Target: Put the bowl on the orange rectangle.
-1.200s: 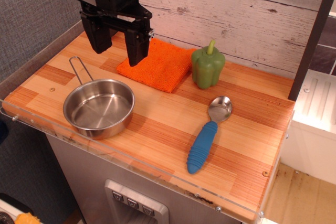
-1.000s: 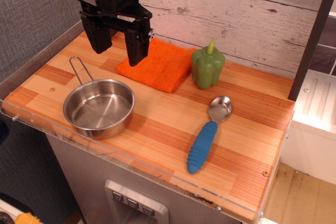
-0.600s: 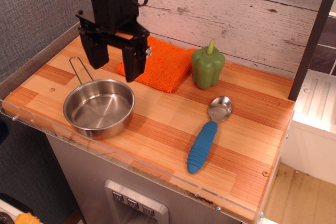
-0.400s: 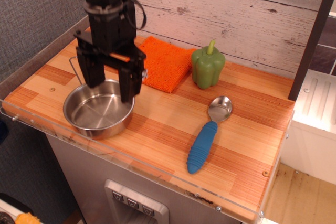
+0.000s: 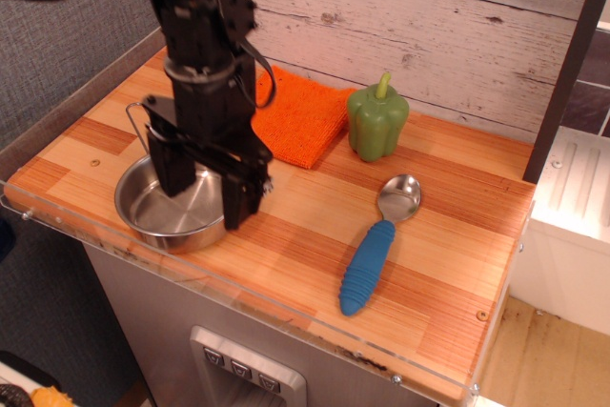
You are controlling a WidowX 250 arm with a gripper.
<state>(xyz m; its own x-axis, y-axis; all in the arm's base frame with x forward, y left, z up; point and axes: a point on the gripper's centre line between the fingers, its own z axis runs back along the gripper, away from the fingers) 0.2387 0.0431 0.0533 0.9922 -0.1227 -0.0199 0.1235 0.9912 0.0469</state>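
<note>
The shiny steel bowl (image 5: 155, 213) sits at the front left of the wooden tabletop, its wire loop handle pointing to the back left. My black gripper (image 5: 208, 199) is open and low over the bowl's right side. One finger is inside the bowl and the other is outside its right rim, so the jaws straddle the rim. I cannot tell whether they touch it. The orange rectangle (image 5: 303, 113), a textured cloth pad, lies flat behind the bowl near the back wall. The arm hides its left edge.
A green pepper (image 5: 377, 122) stands just right of the orange pad. A blue-handled metal spoon (image 5: 375, 248) lies on the right half of the tabletop (image 5: 457, 235). A plank wall runs along the back and a grey wall along the left.
My gripper has come forward from above the orange pad and dropped down onto the bowl's right rim, staying open. The bowl, pepper and spoon have not moved.
</note>
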